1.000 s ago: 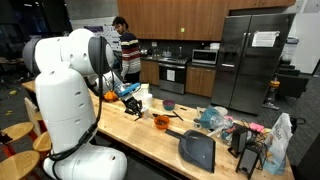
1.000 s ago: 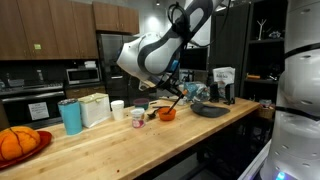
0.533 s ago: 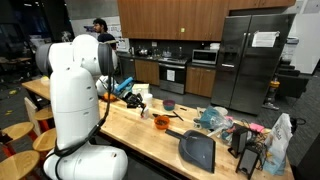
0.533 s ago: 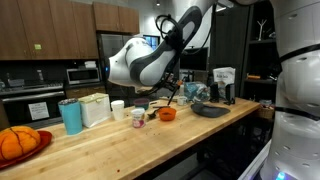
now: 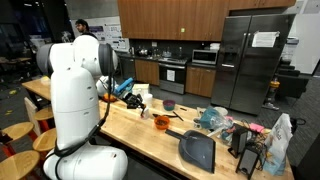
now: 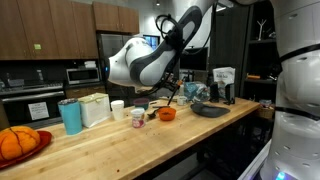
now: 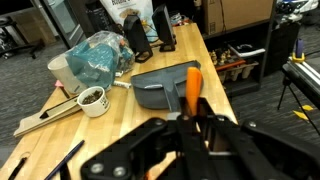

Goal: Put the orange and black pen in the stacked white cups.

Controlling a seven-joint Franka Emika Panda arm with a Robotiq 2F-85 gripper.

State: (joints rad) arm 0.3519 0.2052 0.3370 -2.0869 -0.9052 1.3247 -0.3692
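While the gripper clenches the pen, its orange end sticks out toward 12 o'clock in the wrist view, across the dustpan. In an exterior view the cups stand on the counter, at 8 o'clock from the arm.

The table was smooth wood, the dustpan on it matt plastic, the orange and black pen glossy plastic.

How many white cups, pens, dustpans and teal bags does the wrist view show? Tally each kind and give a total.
white cups: 2
orange and black pen: 1
dark blue pen: 1
grey dustpan: 1
teal bag: 1
Total: 6
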